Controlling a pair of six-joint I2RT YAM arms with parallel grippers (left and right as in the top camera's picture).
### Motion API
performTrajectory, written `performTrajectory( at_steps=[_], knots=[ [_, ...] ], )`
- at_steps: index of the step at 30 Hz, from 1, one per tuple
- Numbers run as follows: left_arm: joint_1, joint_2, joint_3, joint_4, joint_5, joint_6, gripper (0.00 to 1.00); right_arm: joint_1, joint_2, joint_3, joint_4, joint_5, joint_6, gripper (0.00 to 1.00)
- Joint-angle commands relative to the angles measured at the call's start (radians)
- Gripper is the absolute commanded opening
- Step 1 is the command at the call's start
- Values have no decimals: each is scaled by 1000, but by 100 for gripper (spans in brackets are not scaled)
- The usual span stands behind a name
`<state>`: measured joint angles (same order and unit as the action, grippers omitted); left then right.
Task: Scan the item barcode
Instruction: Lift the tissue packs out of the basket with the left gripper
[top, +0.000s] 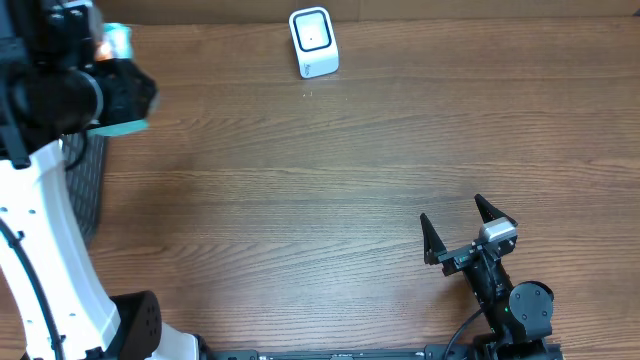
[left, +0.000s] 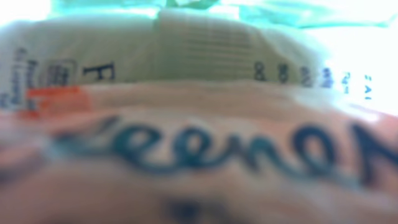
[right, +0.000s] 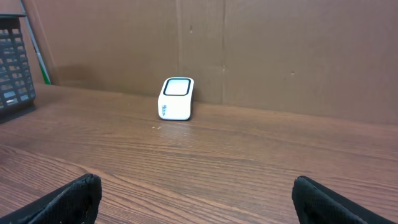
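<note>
Overhead, my left hand (top: 112, 88) is hanging at the far left above the dark basket (top: 88, 180), clamped on a teal-and-white packet (top: 128, 125) that is poking out on either side of it. Up close its print is blurring, so I am not picking out the barcode. I am judging it best to carry the packet right to the white scanner (top: 313, 42) on the table (top: 300, 200), turning the code squarely to its window. My right hand (top: 452, 210) is sitting fingers apart, empty.

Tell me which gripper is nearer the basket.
Left. The left gripper, holding a packet, is close by the basket; the right gripper, open, is far off on the opposite side.
</note>
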<state>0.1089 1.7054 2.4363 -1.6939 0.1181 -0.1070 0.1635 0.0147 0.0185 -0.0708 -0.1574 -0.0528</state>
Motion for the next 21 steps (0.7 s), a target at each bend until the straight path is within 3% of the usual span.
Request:
performTrajectory(
  at_steps=[1,8,16,21],
  knots=[
    [-85,-24,-1,5,-3,-97,31,-2,-11,-11,4,-1,1,100],
    [-286,-24,-82,5,-154,-283,31,-2,-11,-11,4,-1,1,100],
    [-383,-24,-252,22,-154,-401,31,-2,-11,-11,4,-1,1,100],
    [-415,-24,-413,104,-153,-407,31,-2,-11,-11,4,-1,1,100]
  ],
)
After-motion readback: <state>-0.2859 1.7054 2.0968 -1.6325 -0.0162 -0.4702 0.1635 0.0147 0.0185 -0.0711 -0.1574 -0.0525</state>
